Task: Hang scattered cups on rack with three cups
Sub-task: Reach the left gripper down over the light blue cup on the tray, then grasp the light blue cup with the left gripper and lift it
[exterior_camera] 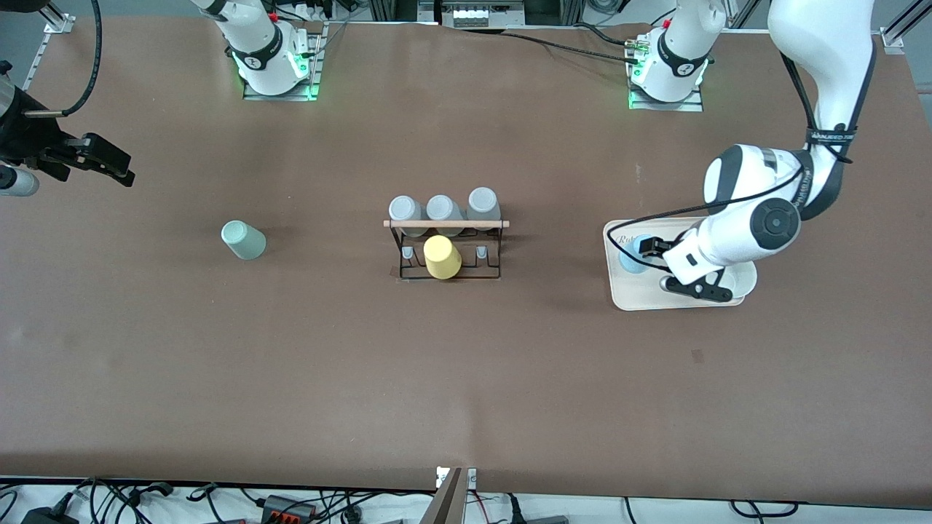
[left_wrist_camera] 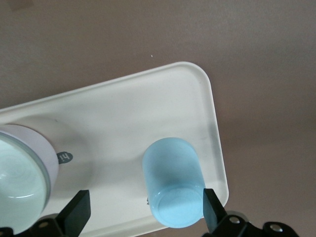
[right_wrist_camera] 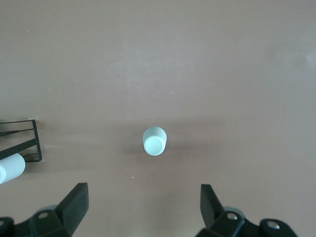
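At mid-desk, the rack (exterior_camera: 445, 247) carries three grey cups (exterior_camera: 441, 209) and a yellow cup (exterior_camera: 442, 257). Toward the right arm's end lies the mint-green cup (exterior_camera: 243, 239), well apart from the rack, with the right gripper (right_wrist_camera: 143, 210) spread wide above the desk (exterior_camera: 466, 378) near that end. Over the cream tray (left_wrist_camera: 148, 113) at the left arm's end, the left gripper (left_wrist_camera: 145, 210) hangs with jaws spread beside the light blue cup (left_wrist_camera: 174, 181), which lies on the tray.

Mint cup (exterior_camera: 244, 239) stands alone on open surface (exterior_camera: 466, 378), approachable from every side. Blue cup (left_wrist_camera: 174, 189) lies in the cream tray (left_wrist_camera: 210, 98), beside a white bowl (left_wrist_camera: 24, 177).
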You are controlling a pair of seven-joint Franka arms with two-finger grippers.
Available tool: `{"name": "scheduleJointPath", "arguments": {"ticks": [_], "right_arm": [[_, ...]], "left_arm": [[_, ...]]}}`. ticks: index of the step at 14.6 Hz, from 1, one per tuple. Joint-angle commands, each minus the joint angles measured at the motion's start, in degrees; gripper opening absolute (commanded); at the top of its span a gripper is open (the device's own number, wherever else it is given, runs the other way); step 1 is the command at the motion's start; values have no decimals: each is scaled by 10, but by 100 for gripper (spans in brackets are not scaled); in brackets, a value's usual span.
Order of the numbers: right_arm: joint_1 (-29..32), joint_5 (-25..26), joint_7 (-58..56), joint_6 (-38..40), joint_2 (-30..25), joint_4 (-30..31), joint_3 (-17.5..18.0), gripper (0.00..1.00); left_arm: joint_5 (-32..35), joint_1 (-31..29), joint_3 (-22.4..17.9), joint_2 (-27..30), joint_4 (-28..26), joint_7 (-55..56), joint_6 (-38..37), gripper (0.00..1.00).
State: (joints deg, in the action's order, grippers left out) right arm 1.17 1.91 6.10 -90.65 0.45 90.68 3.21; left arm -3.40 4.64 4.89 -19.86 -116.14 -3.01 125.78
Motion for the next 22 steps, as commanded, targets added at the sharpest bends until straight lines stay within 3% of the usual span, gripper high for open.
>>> {"name": "scheduleJointPath", "arguments": {"ticks": [1, 9, 10, 14, 15, 16, 18, 20, 22], "right_arm": [[1, 8, 9, -2, -2, -1, 0, 100], [8, 7, 1, -2, 13, -2, -2, 100], [8, 6, 1, -1, 14, -2, -2, 100], [6, 6, 5, 4, 15, -1, -2, 100], [5, 6, 8, 4, 16, -1, -2, 100], [5, 6, 8, 4, 17, -1, -2, 100], [5, 6, 8, 4, 18, -1, -2, 100], [4, 6, 8, 4, 18, 0, -2, 100], [2, 7, 9, 3, 18, 1, -2, 100]], "left_arm": [[1, -2, 18, 23, -33, 23, 16, 100], [1, -7, 30, 8, -50, 30, 37, 100], [1, -8, 30, 8, -55, 30, 42, 96], [1, -8, 30, -11, -56, 30, 66, 75], [1, -8, 30, -11, -55, 30, 65, 51], [1, -8, 30, -11, -50, 31, 61, 36], [-6, -8, 31, -6, -17, 34, 36, 13], [-6, 8, 33, -10, 73, 49, -99, 8], [-7, 16, 44, -11, 122, 56, -159, 8]]}}
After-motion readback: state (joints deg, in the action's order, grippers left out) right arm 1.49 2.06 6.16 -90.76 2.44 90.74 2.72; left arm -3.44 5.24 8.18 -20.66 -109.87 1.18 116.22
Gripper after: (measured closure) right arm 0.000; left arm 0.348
